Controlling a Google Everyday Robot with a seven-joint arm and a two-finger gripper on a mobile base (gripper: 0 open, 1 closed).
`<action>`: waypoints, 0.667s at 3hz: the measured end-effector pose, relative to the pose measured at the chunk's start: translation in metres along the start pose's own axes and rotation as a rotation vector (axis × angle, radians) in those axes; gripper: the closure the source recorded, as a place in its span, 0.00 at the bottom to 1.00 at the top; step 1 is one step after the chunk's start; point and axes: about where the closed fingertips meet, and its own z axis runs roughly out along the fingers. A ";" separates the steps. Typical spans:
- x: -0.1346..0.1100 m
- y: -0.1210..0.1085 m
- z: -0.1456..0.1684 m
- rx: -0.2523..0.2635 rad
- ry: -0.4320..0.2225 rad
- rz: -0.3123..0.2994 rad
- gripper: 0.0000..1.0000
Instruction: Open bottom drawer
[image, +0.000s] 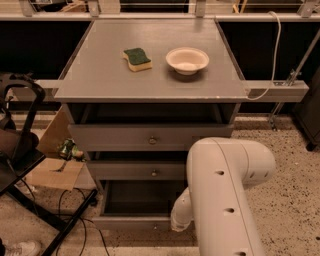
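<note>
The grey cabinet has three drawers. The bottom drawer (131, 223), with the slimmest front, is pulled out, and its dark, plain box interior (140, 197) is visible from above. Its knob is visible. My white arm (227, 190) fills the lower right. Its wrist (181, 216) reaches down to the right end of the bottom drawer's front edge. The gripper is hidden beyond the wrist, at that drawer front. The middle drawer (137, 171) and the top drawer (150, 137) each show a small round knob and stand slightly out.
A green and yellow sponge (137, 58) and a white bowl (187, 60) sit on the cabinet top (100, 75). A black chair frame (25, 150) and cardboard (52, 172) stand at the left. Cables lie on the speckled floor (295, 165).
</note>
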 end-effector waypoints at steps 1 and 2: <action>0.001 0.003 0.000 -0.012 0.008 -0.002 1.00; 0.002 0.000 -0.001 -0.015 0.007 -0.002 0.97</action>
